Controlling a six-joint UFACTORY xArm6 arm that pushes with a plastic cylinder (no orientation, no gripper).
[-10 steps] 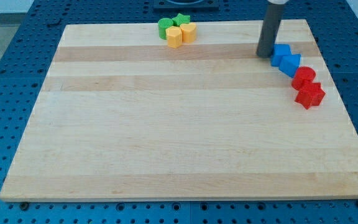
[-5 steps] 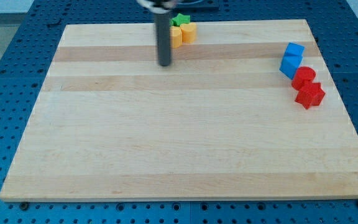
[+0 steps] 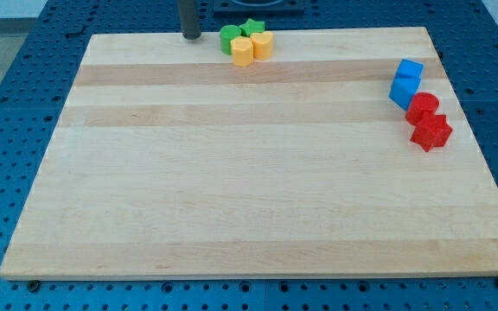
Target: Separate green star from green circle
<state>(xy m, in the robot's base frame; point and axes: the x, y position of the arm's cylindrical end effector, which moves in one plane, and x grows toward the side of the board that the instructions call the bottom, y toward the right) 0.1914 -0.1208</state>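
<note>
My tip (image 3: 191,37) left of green circle (image 3: 229,38)

No readable text, label, brand, number or sign anywhere in the camera view. Plain unmarked faces on every coloured block, bare wood grain on the counter (image 3: 258,190), nothing printed on the blue perforated surface around it
</note>
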